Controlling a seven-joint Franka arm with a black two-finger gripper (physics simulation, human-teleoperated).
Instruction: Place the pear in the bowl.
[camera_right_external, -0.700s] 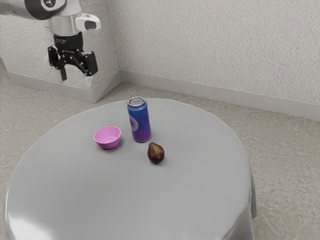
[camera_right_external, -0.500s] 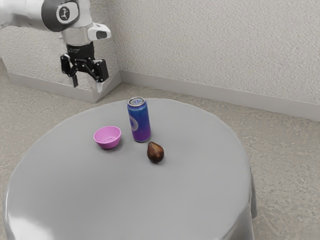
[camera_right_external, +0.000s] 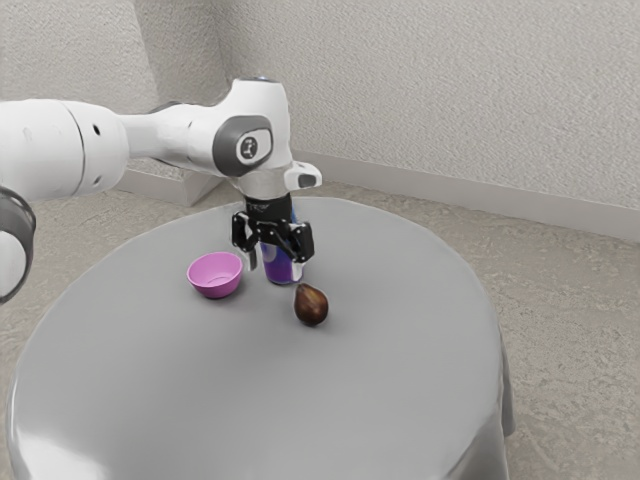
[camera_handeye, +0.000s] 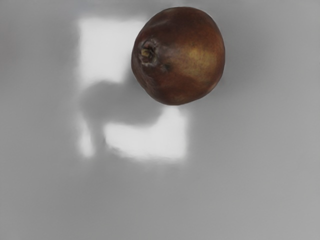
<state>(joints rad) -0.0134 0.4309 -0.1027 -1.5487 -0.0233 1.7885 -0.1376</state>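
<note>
"What's nearest?"

"The table (camera_right_external: 250, 400), round and grey. On it sits the dark brown pear (camera_right_external: 311, 305), outside the bowl. The wrist view looks down on it, stem end showing, with bright patches and a shadow on the cloth beside it."

"And the bowl?"

"The pink bowl (camera_right_external: 216, 278) is a bit farther back, upright, toward the exterior view's left."

"Where are the fingers (camera_right_external: 252, 260)?"

"Above the table, in front of the can, beyond the pear. They're spread open, gripping nothing. The white arm (camera_right_external: 60, 150) reaches in from the exterior view's left."

"That can?"

"A blue and purple drink can (camera_right_external: 279, 268), standing upright, partly hidden by the hand."

"Anything behind?"

"Speckled floor (camera_right_external: 570, 290), then a rough white wall (camera_right_external: 450, 90)."
</note>
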